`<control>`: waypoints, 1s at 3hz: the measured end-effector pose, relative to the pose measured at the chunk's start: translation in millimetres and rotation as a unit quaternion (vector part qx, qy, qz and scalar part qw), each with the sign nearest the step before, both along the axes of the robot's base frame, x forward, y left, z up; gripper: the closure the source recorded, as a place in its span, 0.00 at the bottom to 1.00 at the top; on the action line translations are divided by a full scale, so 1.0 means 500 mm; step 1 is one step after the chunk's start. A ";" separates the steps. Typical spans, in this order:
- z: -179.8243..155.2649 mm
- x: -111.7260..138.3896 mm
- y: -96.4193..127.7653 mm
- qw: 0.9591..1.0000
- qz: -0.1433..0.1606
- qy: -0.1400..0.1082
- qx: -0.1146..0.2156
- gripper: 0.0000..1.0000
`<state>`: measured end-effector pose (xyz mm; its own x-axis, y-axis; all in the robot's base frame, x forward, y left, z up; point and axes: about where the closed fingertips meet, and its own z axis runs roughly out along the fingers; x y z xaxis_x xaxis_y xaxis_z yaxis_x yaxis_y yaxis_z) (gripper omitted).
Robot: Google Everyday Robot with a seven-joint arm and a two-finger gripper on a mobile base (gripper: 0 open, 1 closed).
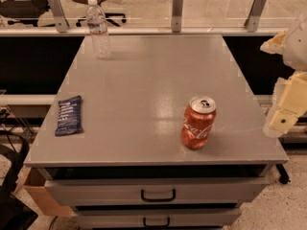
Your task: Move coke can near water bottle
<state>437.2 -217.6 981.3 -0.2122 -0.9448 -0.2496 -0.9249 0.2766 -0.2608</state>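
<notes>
coca-cola script on coke can (198,123), tool (284,115) at right
</notes>
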 end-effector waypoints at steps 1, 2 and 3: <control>-0.021 -0.005 -0.020 0.998 0.007 0.002 0.062 0.00; -0.072 0.006 -0.065 0.987 0.008 -0.008 0.157 0.00; -0.096 0.028 -0.063 0.967 0.017 -0.032 0.252 0.00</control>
